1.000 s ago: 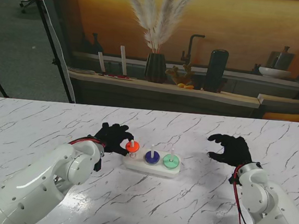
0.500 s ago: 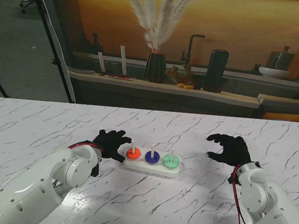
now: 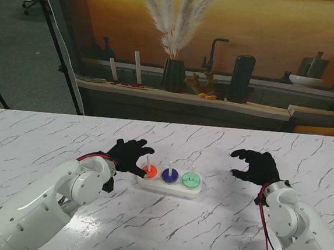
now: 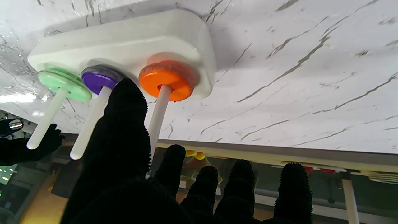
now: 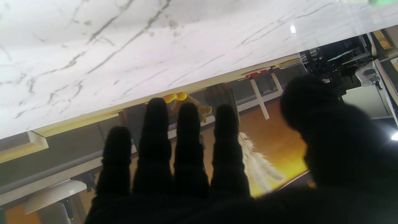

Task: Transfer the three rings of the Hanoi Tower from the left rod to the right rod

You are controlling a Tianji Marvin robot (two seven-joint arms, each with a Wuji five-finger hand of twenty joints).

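Tower base: the white rounded plastic base (image 3: 169,185) is lying on the marble-patterned table (image 3: 216,234), its long axis running left to right.
Rings: the orange plastic ring (image 3: 149,171) is sitting low on the left white rod (image 3: 148,162); the purple ring (image 3: 169,174) is on the middle rod and the pale green ring (image 3: 190,179) on the right rod.
Left hand: the black-gloved left hand (image 3: 128,155) is hovering just beside the orange ring, on its left, thumb and fingers apart around the rod, clamping nothing.
Right hand: the black-gloved right hand (image 3: 256,165) is hanging well apart from the base, fingers loosely curled and spread, holding nothing.
Nearer hand: the left, judged best placed for a lift straight up the rod.
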